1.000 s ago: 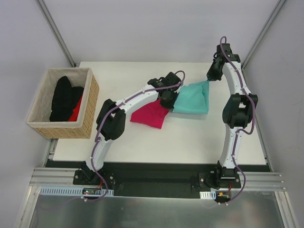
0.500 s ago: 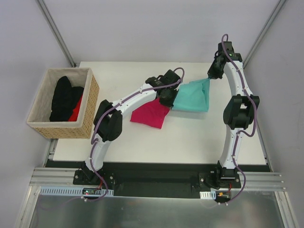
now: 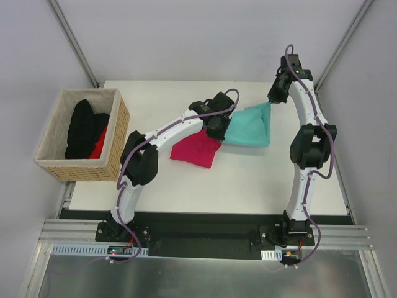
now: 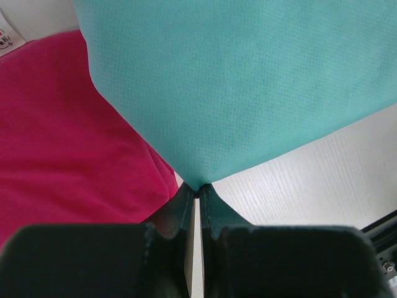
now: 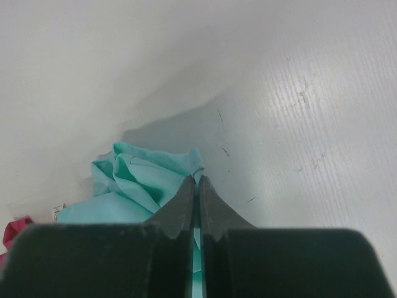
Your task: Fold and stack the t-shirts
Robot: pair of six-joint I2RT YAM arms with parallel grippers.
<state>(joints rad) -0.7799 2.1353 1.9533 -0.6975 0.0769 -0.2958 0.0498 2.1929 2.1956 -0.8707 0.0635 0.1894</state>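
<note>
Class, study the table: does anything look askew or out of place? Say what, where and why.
The pink t-shirt lies mid-table, tilted against the edges of the table, not squared. The teal t-shirt merely hangs stretched between the left claw and right claw.

A: Right gripper (image 5: 198, 180)?
B: Fingers pinched together on a bunched corner of the teal t-shirt (image 5: 133, 180), white table (image 5: 310, 124) beyond.
A: Anything else?
B: Sliver of magenta t-shirt (image 5: 15, 233) at the left, small white tag (image 5: 57, 212) beside it.
</note>
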